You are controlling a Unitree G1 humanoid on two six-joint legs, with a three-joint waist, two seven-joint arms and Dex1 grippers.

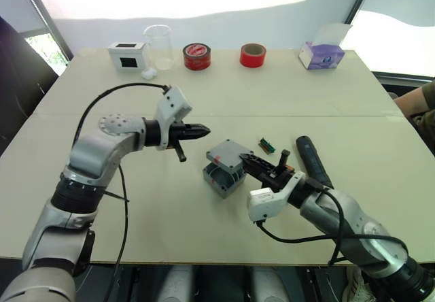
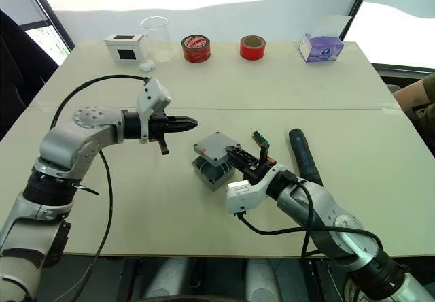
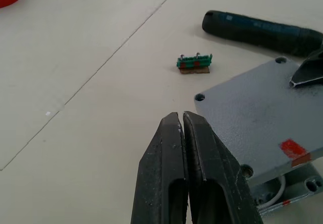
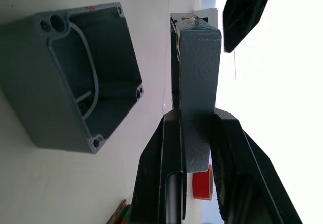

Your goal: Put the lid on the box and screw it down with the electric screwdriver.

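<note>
On the beige table (image 1: 285, 91), the right gripper (image 1: 246, 162) pinches the lid (image 1: 228, 154) above the box (image 1: 221, 178); left gripper (image 1: 198, 131) closed, empty. Square all 4 corners before lowering.

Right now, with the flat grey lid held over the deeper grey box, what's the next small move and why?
Probably lower and square the flat grey metal lid onto the open grey box. The right gripper clamps the lid's edge, and it hangs offset above the box rather than seated. The left gripper is shut nearby.
</note>
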